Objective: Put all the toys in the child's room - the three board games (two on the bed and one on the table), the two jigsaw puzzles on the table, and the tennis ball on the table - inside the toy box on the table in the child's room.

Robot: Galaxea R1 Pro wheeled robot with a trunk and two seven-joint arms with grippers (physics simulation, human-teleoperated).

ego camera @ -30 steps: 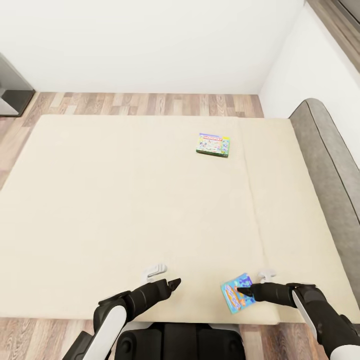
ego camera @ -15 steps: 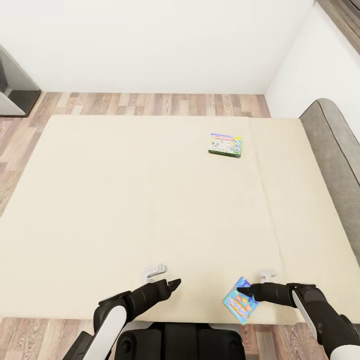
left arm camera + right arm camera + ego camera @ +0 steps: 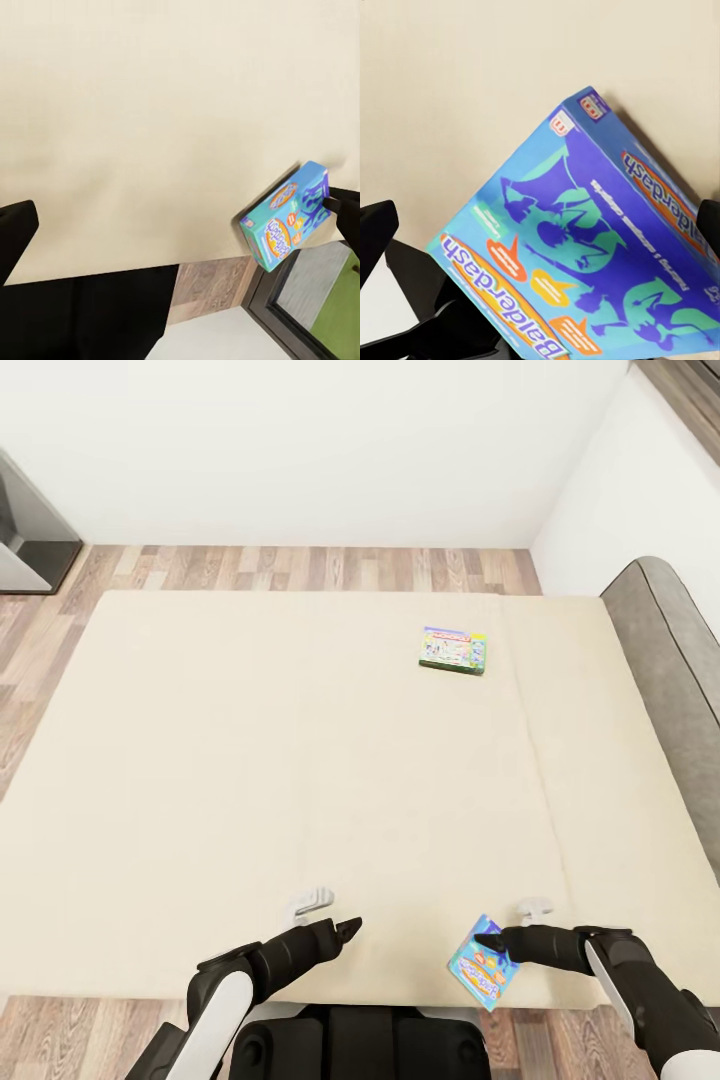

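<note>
Seen from the head camera, looking down over a wide bed (image 3: 250,760) with a plain beige mattress, a grey upholstered headboard (image 3: 672,660) along the right, wood-plank floor (image 3: 300,568) and white walls beyond

Lying at the near edge of the mattress, right of centre: a small blue board game box (image 3: 480,966), turned at a slant, the right claw (image 3: 484,939) wide open over it, not gripping the box. Box resting on the mattress just below that claw, partly over the bed's near edge. In the right wrist view, the blue lid (image 3: 585,255) close up, printed "Balderdash" in orange bands, slanted across the beige mattress, with a black fingertip (image 3: 375,232) at each side of it

Right arm reaching in from the lower right, forearm roughly level, pointing toward the left

Left claw (image 3: 348,928) low over the near edge of the mattress, well apart from the blue box; whether apart or together, cannot tell. Left arm bent, rising from the lower left, pointing to the right. From the left wrist camera, the blue box (image 3: 289,217) off to one side with the right fingertip (image 3: 343,210) over its corner

Far across the bed, near the headboard side: a second board game (image 3: 453,650), green-edged with a red band, lying flat on the mattress, well apart from both claws
</note>
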